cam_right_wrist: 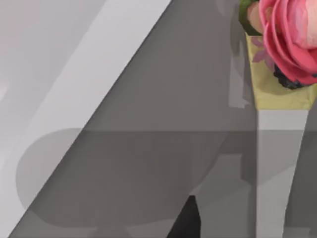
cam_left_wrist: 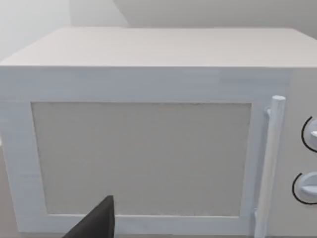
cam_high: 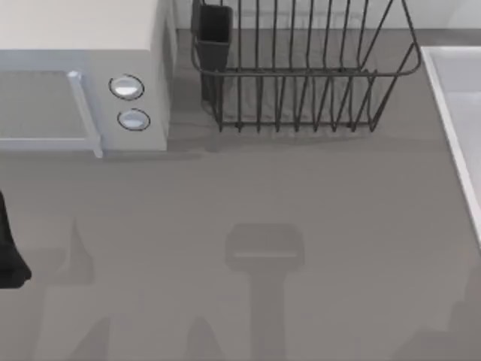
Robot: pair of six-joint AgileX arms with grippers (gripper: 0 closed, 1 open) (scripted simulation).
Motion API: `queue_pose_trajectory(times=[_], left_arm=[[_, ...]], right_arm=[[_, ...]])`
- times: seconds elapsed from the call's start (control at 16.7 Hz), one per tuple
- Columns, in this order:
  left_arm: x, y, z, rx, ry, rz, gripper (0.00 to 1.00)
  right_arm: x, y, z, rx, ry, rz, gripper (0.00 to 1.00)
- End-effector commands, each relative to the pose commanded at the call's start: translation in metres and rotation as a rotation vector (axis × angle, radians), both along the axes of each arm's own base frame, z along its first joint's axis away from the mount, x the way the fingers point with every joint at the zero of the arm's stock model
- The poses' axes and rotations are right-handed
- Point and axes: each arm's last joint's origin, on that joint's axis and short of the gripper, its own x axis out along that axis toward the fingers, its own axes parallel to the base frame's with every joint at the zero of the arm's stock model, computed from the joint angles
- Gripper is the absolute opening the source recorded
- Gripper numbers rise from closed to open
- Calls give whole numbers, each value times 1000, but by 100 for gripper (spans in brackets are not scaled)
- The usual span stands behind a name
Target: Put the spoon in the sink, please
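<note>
Sink [cam_high: 458, 113] sits at the tabletop's [cam_high: 248, 195] three o'clock edge, spoon unlocated, left arm [cam_high: 9, 248] parked at nine o'clock, either pincer's grip impossible to judge, so searching likely comes first, then a grasp.

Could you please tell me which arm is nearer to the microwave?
Left. My left arm sits at the table's left edge near the microwave; my right arm is over by the sink.
</note>
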Motion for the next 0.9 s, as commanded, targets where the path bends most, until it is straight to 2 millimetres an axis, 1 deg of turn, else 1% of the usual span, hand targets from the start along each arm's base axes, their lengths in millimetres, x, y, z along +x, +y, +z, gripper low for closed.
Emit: queue_pose_trajectory(times=[0.12, 0.24, 0.48, 0.6, 0.66, 0.9], left_arm=[[0, 0, 0, 0, 0, 0, 100], [0, 0, 0, 0, 0, 0, 100], [0, 0, 0, 0, 0, 0, 100], [0, 0, 0, 0, 0, 0, 100], [0, 0, 0, 0, 0, 0, 100], [0, 0, 0, 0, 0, 0, 100]], right_arm=[[4, -2, 14, -3, -6, -1, 0], [5, -2, 34, 1, 4, 1, 0], [1, 0, 77, 10, 25, -1, 0], [-1, 1, 93, 3, 8, 2, 0], [-2, 1, 96, 1, 3, 3, 0], [-1, 1, 94, 3, 6, 2, 0]])
